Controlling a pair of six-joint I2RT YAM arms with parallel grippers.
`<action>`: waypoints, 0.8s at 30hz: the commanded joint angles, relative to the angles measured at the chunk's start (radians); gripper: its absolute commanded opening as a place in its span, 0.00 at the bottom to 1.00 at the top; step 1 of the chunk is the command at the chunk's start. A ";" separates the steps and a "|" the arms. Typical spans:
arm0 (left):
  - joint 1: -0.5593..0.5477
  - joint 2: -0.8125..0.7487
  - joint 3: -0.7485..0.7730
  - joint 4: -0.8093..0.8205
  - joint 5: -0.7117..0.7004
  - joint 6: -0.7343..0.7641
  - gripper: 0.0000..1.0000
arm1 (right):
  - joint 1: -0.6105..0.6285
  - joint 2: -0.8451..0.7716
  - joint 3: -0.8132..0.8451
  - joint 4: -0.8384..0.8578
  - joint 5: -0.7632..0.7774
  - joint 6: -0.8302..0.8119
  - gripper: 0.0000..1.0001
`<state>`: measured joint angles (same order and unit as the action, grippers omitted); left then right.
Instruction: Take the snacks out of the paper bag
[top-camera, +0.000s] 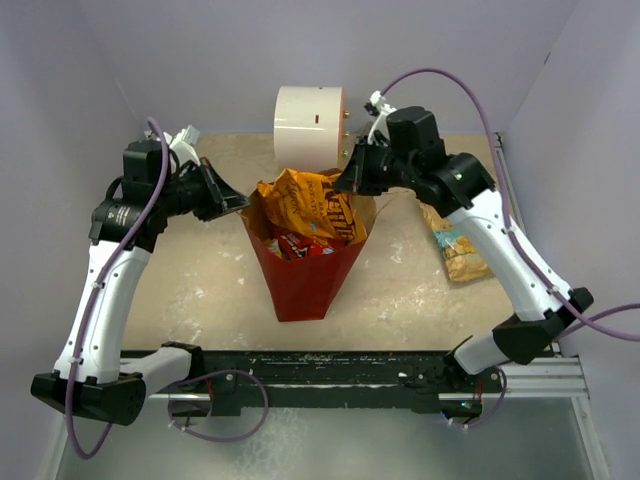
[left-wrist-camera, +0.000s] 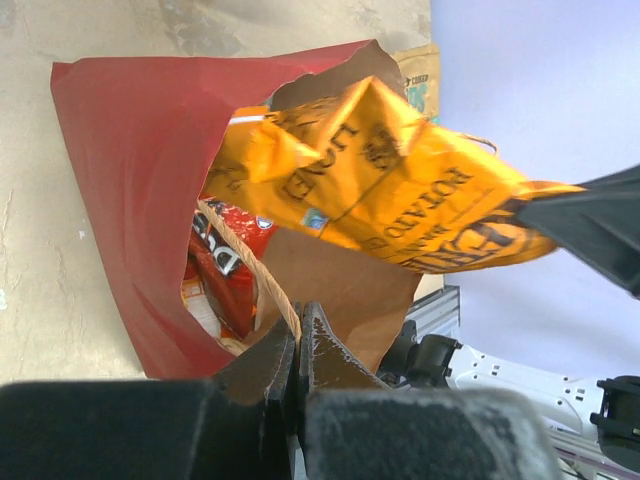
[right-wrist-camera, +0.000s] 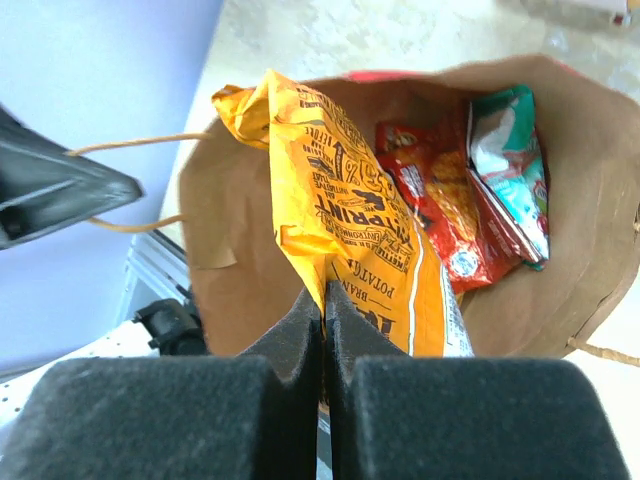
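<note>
The red paper bag stands open mid-table, brown inside. My left gripper is shut on its twine handle at the left rim. My right gripper is shut on the edge of the yellow-orange chip bag, which sticks up half out of the bag's mouth. A red chip bag and a small teal packet lie inside the bag. The small red-and-yellow candy packet is not distinguishable.
A white cylinder stands right behind the bag. A tan snack packet with teal print lies on the table at the right, under my right arm. Purple walls close in the back and both sides.
</note>
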<state>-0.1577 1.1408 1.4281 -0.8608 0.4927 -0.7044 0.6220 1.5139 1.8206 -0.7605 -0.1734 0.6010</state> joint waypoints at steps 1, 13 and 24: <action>-0.002 -0.055 -0.007 0.028 -0.002 0.001 0.00 | 0.004 -0.079 0.100 0.073 -0.008 0.013 0.00; -0.002 -0.062 0.023 -0.018 -0.019 0.025 0.00 | 0.004 -0.134 0.364 0.021 0.204 -0.128 0.00; -0.002 -0.045 0.064 -0.076 -0.023 0.073 0.00 | -0.041 -0.063 0.541 -0.052 0.672 -0.218 0.00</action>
<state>-0.1577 1.1015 1.4296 -0.9371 0.4664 -0.6762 0.6189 1.4078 2.3123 -0.8295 0.2840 0.4320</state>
